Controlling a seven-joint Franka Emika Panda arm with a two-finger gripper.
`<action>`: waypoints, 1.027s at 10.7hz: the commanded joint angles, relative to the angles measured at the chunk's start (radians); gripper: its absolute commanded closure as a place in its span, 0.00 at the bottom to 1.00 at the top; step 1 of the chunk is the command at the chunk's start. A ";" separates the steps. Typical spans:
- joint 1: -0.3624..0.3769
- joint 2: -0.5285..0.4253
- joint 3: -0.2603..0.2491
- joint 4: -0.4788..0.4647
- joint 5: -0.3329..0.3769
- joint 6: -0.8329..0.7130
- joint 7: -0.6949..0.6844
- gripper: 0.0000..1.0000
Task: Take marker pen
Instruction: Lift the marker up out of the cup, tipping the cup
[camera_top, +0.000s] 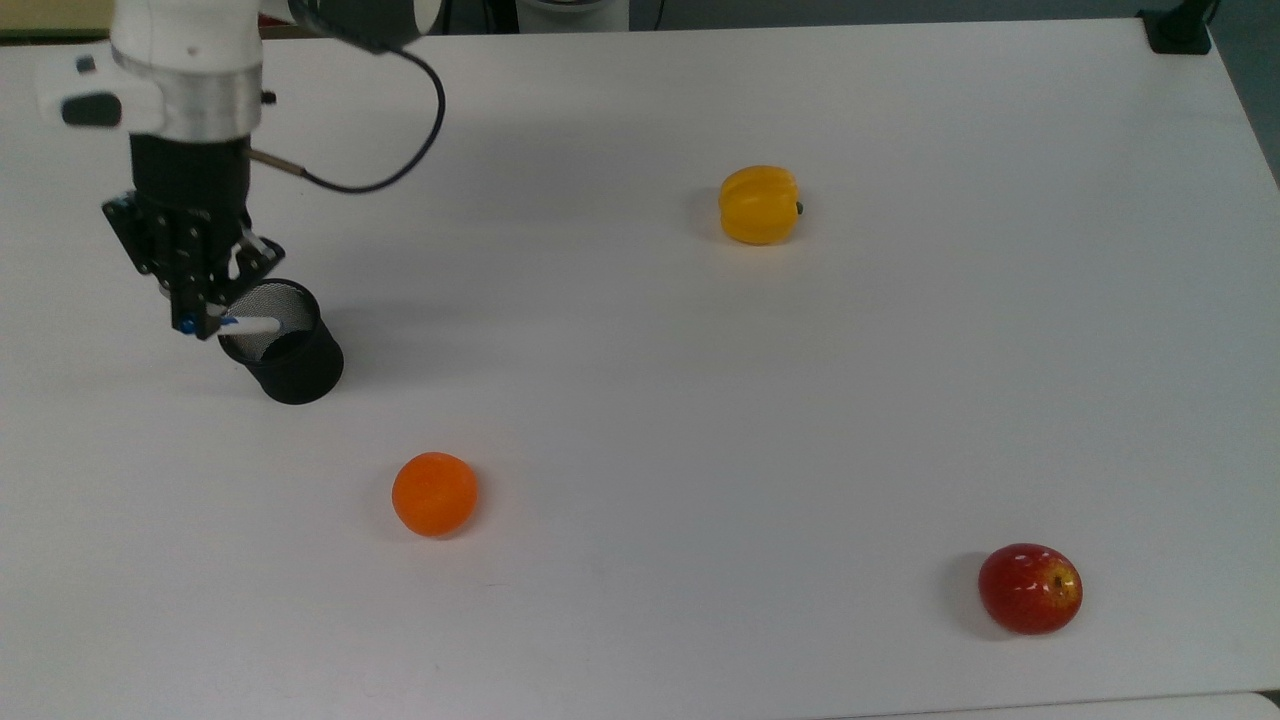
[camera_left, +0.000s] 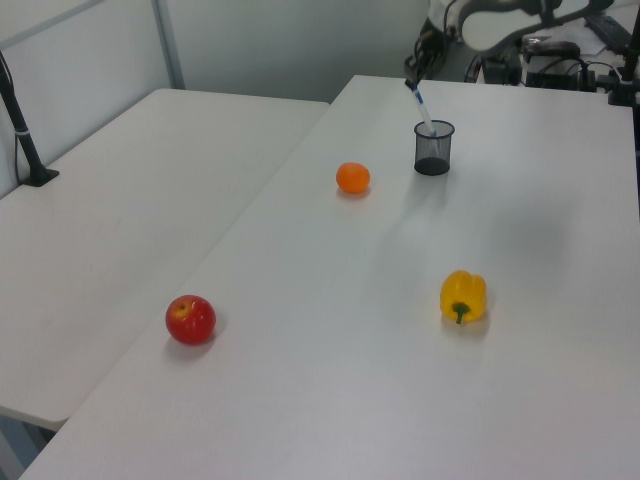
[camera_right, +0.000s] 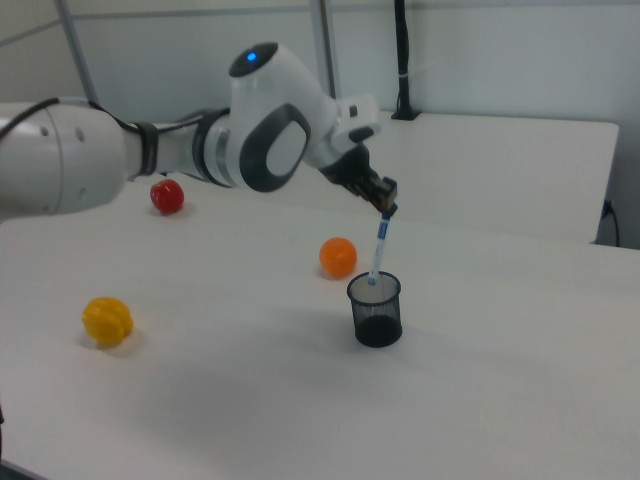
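Gripper (camera_right: 385, 208) clamps marker pen (camera_right: 379, 248) by blue cap end, lower tip just inside mesh cup (camera_right: 375, 309) rim (near-vertical hold likely lets pen clear wall). Cup upright on tabletop (camera_right: 500, 380).

Marker pen (camera_right: 379, 250) lower tip hidden inside cup (camera_right: 376, 310).

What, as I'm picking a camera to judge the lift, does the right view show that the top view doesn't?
Right view: the pen hangs near upright, its lower end at the cup rim. Top view: the cup's mesh inside, the pen slanting across its mouth. Both: the gripper shut on the pen's blue end, plus orange, pepper, apple.
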 joint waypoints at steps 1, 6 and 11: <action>0.011 -0.111 0.008 -0.040 -0.003 -0.008 0.019 0.87; 0.161 -0.135 0.010 -0.042 -0.006 -0.262 0.016 0.87; 0.333 -0.061 0.012 -0.052 0.009 -0.438 0.023 0.86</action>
